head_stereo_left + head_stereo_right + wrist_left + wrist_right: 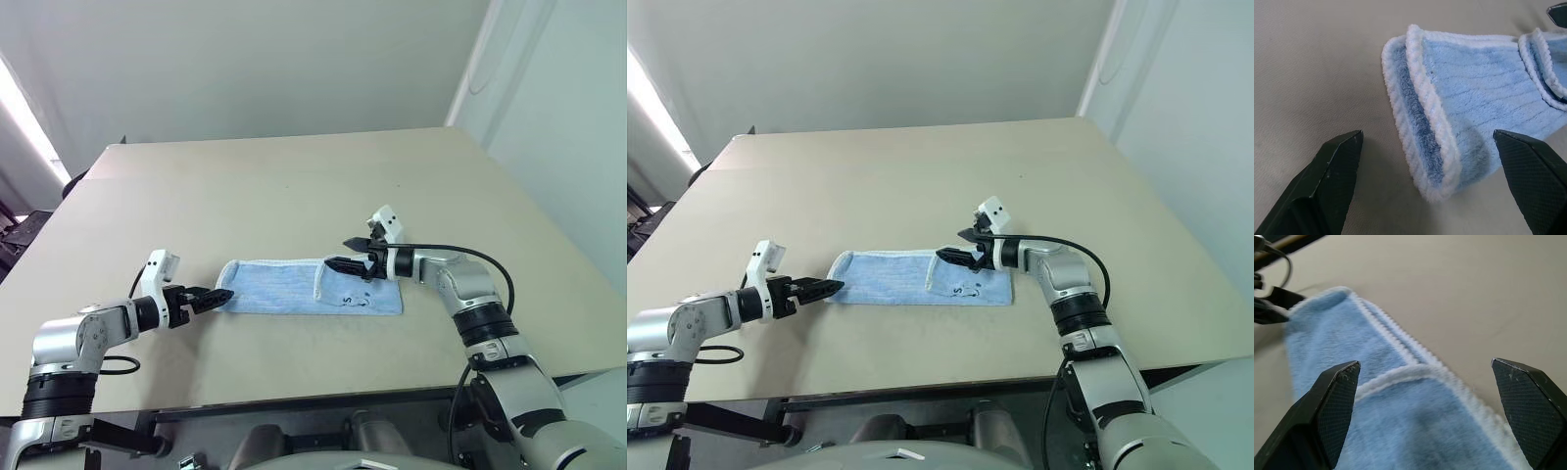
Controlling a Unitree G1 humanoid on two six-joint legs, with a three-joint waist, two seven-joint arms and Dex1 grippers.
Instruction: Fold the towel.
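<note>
The towel (pixel 294 288), light blue with white stitched edging, lies as a long folded strip across the beige table (pixel 294 186). Its right part carries a folded-over flap (pixel 338 279) with a small dark emblem (pixel 355 301). My left gripper (pixel 217 297) stands open just off the towel's left end, low over the table. In the left wrist view its black fingers (pixel 1332 171) frame that layered end (pixel 1435 142) without touching it. My right gripper (pixel 345 255) hovers open above the flap's edge (pixel 1400 374), holding nothing.
The table's front edge (pixel 323 397) runs close below the towel. Pale walls rise behind and to the right. A black cable (pixel 460 253) loops along my right forearm. Bare tabletop stretches behind the towel.
</note>
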